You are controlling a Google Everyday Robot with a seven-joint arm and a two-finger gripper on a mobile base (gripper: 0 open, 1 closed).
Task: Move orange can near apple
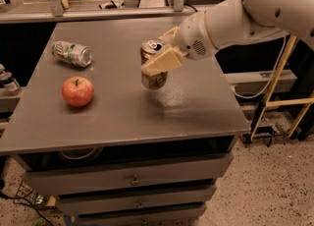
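Observation:
The orange can (153, 78) is upright and held a little above the grey table (127, 107), near its middle. My gripper (162, 53) is shut on the can, with one pale finger (163, 61) across its front and the other behind it. The white arm reaches in from the upper right. The red apple (77, 91) sits on the table at the left, well apart from the can.
A green-and-white silver can (72, 53) lies on its side at the table's back left. Drawers (132, 178) run below the tabletop. A wooden frame (279, 97) stands on the floor at the right. A shelf with small bottles (7, 80) is at the far left.

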